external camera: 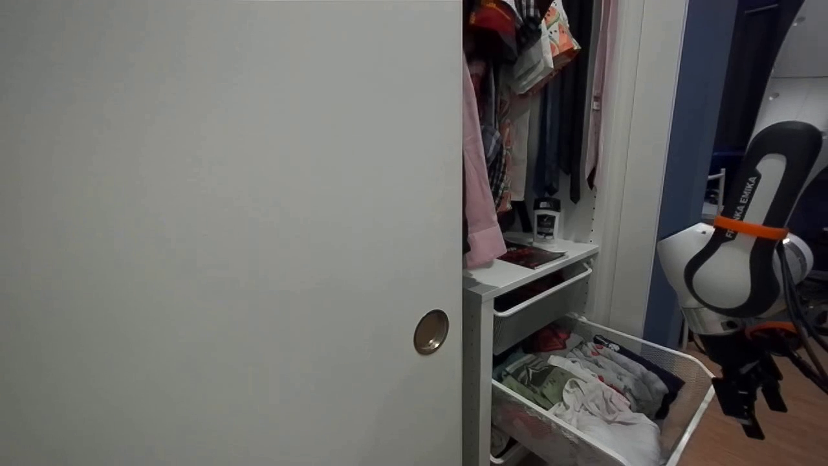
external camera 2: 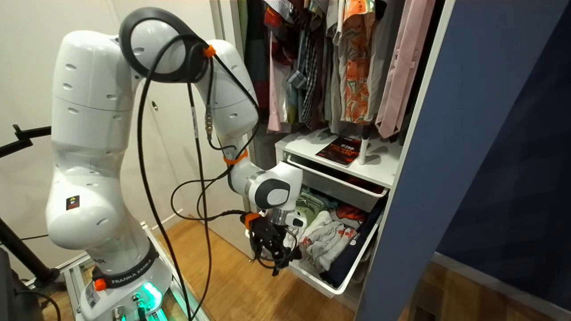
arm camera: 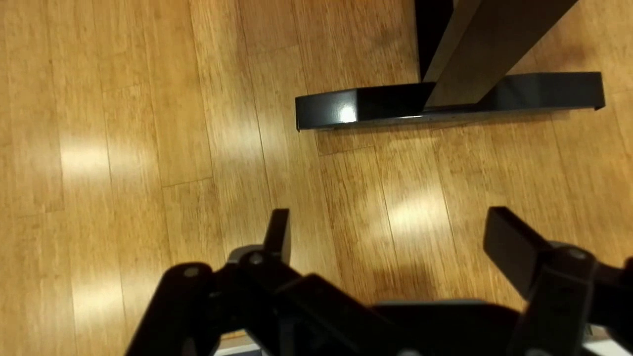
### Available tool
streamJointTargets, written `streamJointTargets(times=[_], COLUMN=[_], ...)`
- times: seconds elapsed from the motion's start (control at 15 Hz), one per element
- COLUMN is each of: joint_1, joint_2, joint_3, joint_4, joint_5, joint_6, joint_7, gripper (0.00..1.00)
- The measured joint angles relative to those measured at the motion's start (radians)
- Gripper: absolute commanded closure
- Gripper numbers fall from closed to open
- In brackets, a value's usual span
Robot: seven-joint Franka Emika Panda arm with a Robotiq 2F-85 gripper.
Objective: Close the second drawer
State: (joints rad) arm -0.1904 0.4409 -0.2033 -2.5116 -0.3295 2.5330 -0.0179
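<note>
While standing at the near left in an exterior view, carries a bent white arm. Ends in a black gripper, pointing down with jaws spread wide apart and nothing between them. In the wrist view, looks down onto a wooden floor and the foot of a black stand. Farther on, to the right in an exterior view, has the second drawer pulled well out below the top drawer, not yet closed and full of folded clothes. Covers part of its near left edge with the gripper there; cannot tell whether touching. Right of that drawer, meets a blue wall. Above the top drawer, has a white worktop, carrying a dark magazine lying flat and, just to the right, an upright bottle. Farthest off, has shirts hanging over the worktop, with a pink tie to the right of them.
</note>
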Motion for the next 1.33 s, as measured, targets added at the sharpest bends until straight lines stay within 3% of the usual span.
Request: streamJointTargets(times=[0.27, 0.73, 1.33], joint_1=[0.0, 0.009, -0.076], joint_2=[0.11, 0.277, 0.319], joint_3=[0.0, 0.004, 0.099], joint_4=[0.058, 0.148, 0.175], joint_5=[0.007, 0.024, 0.087], joint_6=[0.022, 0.259, 0.39], joint_7=[-0.014, -0.006, -0.19], gripper=[0.0, 0.0, 0.0])
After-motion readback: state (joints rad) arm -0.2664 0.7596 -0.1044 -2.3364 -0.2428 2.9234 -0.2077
